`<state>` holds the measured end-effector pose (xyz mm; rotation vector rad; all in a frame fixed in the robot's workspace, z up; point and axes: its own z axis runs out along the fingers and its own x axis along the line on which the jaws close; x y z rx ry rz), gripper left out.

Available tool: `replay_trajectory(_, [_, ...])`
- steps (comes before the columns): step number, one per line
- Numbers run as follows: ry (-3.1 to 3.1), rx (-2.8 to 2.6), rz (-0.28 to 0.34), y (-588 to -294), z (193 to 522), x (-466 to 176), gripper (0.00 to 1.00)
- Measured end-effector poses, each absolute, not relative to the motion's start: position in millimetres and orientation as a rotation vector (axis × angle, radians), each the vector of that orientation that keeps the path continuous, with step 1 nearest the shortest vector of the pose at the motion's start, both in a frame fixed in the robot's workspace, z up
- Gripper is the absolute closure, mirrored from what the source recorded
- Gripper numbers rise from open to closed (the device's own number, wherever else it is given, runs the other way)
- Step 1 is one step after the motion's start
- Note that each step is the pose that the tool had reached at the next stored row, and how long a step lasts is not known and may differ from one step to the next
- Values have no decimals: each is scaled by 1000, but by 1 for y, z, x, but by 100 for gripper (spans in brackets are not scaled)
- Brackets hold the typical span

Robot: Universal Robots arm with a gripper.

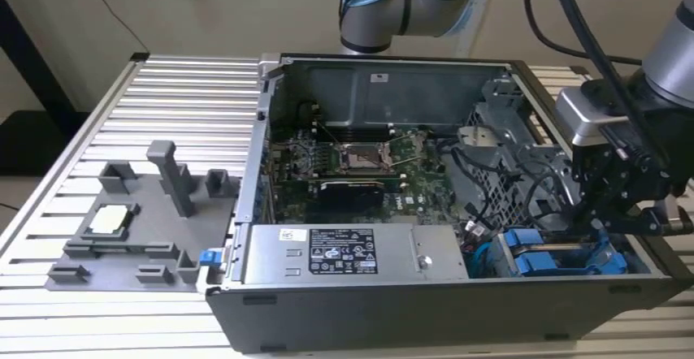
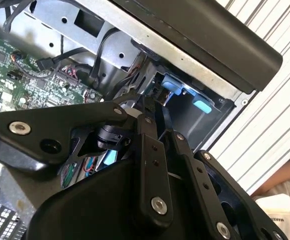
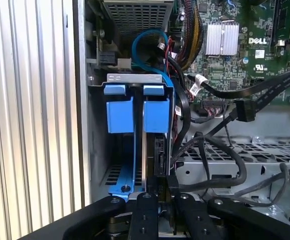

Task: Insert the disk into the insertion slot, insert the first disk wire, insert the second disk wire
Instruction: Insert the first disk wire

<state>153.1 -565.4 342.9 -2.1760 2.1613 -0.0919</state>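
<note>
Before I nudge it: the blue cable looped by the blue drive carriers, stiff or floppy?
Probably springy, not limp: the blue cable holds an open arch unsupported. Likely light, since it's thin. Pushed, it would probably flex and spring back rather than stay put.

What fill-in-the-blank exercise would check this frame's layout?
1. In the first wrist view, ___ bright blue plastic carrier fronts stand side by side in the drive bay.
2. In the exterior view, the black tool hangs over the open black computer case at the exterior view's ___ end.
3. The grey moulded fixture tray lies on the ribbed metal table to the exterior view's ___ of the case.
Missing words: two; right; left.
</note>
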Motion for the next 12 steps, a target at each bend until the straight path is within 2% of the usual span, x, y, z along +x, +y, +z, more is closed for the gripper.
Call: replay_trajectory(12, [2148,-2188,-91,-565,340,154,81])
